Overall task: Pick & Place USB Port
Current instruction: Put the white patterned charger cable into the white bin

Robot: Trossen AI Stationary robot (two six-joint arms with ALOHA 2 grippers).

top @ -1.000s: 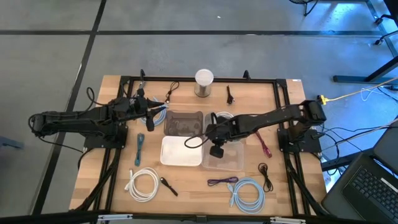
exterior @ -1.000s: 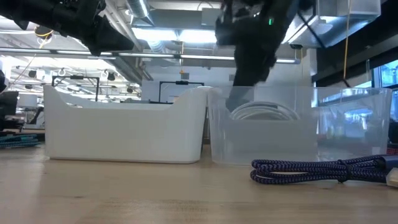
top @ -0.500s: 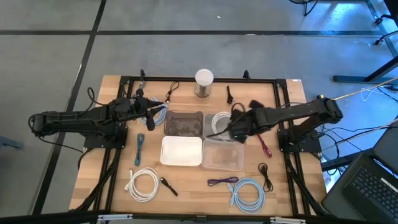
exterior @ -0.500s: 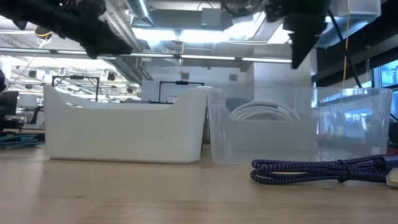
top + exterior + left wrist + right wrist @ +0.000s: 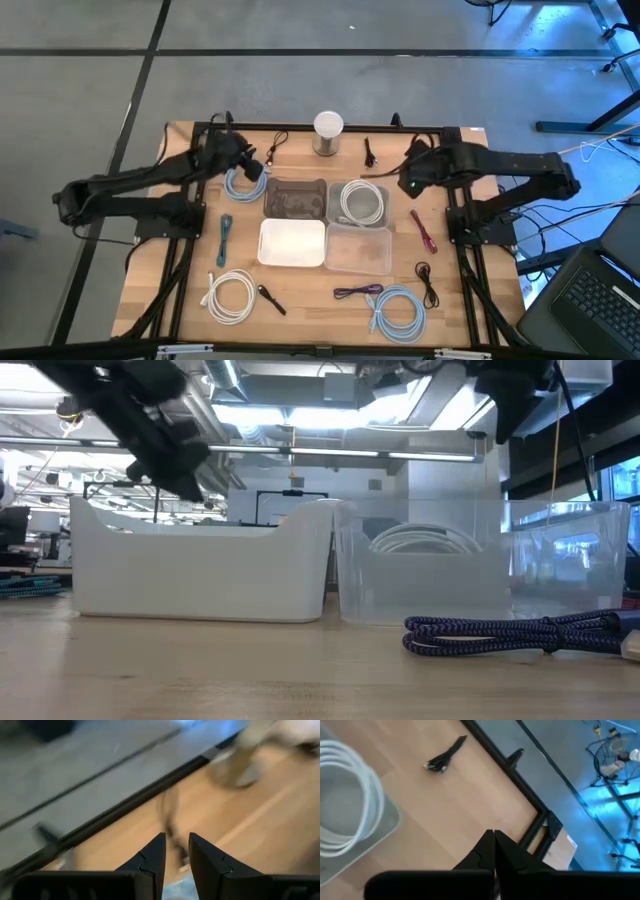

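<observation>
USB cables lie scattered over the wooden table. A white coil rests in a clear bin, also seen in the low view. My left gripper hovers at the far left, past a light-blue coil; its fingers stand slightly apart with nothing between them. A blurred black cable lies beyond them. My right gripper is raised at the far right, fingers shut and empty, above bare wood near a black cable bundle.
A white bin, a dark-tinted bin and a second clear bin fill the middle. A cylinder stands at the far edge. More cables lie near: white, pale blue, purple, magenta, teal.
My right gripper has risen from over the bins and drawn back toward the table's far right corner, turning as it went; the white coil now shows uncovered in the clear bin. My left gripper has swung toward the far edge, past the light-blue coil, and tipped downward.
</observation>
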